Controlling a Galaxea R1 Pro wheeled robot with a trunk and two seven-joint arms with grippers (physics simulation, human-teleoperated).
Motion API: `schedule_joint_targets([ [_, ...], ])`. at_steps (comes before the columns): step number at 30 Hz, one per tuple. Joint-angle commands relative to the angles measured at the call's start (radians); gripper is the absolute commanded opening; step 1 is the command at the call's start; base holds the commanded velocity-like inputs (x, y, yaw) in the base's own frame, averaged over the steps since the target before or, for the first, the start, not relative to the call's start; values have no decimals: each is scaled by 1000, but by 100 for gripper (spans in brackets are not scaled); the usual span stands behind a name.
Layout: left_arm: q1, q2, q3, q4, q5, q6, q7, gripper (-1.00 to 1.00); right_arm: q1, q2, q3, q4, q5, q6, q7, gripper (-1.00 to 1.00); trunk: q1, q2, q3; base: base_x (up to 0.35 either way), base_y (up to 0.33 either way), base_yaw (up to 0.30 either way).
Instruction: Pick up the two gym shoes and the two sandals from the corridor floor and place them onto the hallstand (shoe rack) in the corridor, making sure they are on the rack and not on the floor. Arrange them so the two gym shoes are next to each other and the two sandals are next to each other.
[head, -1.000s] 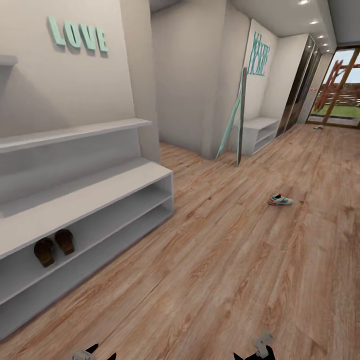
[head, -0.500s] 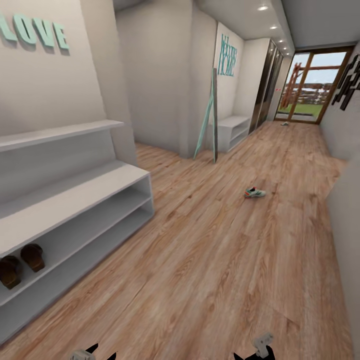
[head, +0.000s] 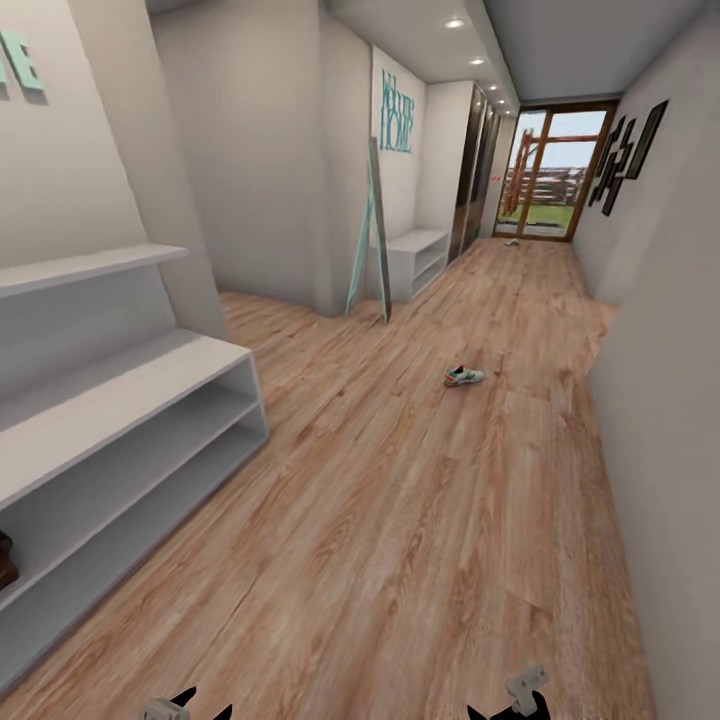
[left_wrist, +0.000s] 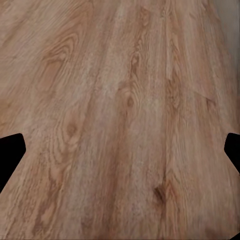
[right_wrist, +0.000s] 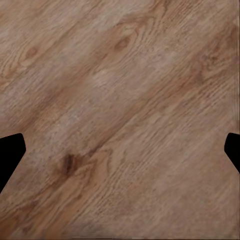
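One gym shoe (head: 463, 376), white with teal and red, lies on the corridor floor (head: 400, 520) midway down the hall, far ahead of both grippers. The light-grey hallstand (head: 120, 400) stands along the left wall. A dark brown sliver of a sandal (head: 4, 560) shows on its lower shelf at the picture's edge. My left gripper (head: 200, 708) and right gripper (head: 508, 708) sit low at the frame's bottom. In the wrist views the left gripper (left_wrist: 120, 155) and right gripper (right_wrist: 120, 155) are open, with bare planks between the fingers.
A low white shelf unit (head: 420, 255) and a leaning teal-framed panel (head: 372, 235) stand further along the left wall. The right wall (head: 660, 400) runs close by. A small pale object (head: 511, 242), too small to identify, lies near the glass door (head: 545, 185).
The camera has turned right, so the whole picture has slid left. The hallstand and its sandals have drifted toward the left edge. Neither the shoe nor the grippers have moved.
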Motion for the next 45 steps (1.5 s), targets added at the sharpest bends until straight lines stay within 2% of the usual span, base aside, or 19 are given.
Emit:
schedule_joint_targets([
  [1,0,0,2,1,4,-1,-5,100,-1,0,-9,1,9,-3,3,100,0,0,-1,0,0,-296],
  [11,0,0,2,1,4,-2,-5,100,-1,0,-9,1,9,-3,3,100,0,0,-1,25,0,-296],
  [27,0,0,2,1,4,-1,-1,100,-1,1,-9,1,9,-3,3,100,0,0,-1,305,0,-280],
  [45,0,0,2,5,4,-2,0,100,-1,-1,-10,1,7,-3,4,100,0,0,-1,334,0,-45],
])
